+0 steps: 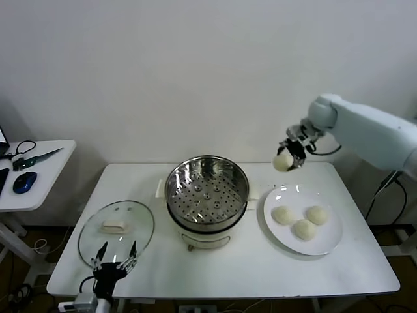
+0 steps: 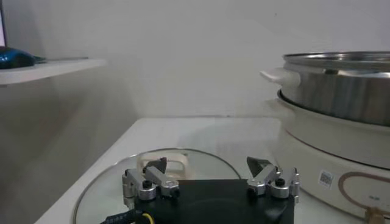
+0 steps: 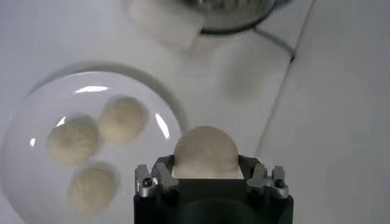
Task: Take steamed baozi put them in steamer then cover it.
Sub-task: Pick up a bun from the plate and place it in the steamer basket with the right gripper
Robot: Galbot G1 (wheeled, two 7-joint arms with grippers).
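Note:
One cream-white baozi hangs in the air above the table's back right, with my right gripper shut on it; the same baozi fills the space between the jaws in the right wrist view. Three more baozi lie on a flat white plate to the right of the steamer. The steamer stands at the table's middle, uncovered, its perforated tray bare. The glass cover lies flat on the table at the front left. My left gripper hovers open at the cover's near edge.
A side table at the far left carries a blue mouse and cables. The steamer's cream base and handle rise close beside the left gripper. The wall stands right behind the table.

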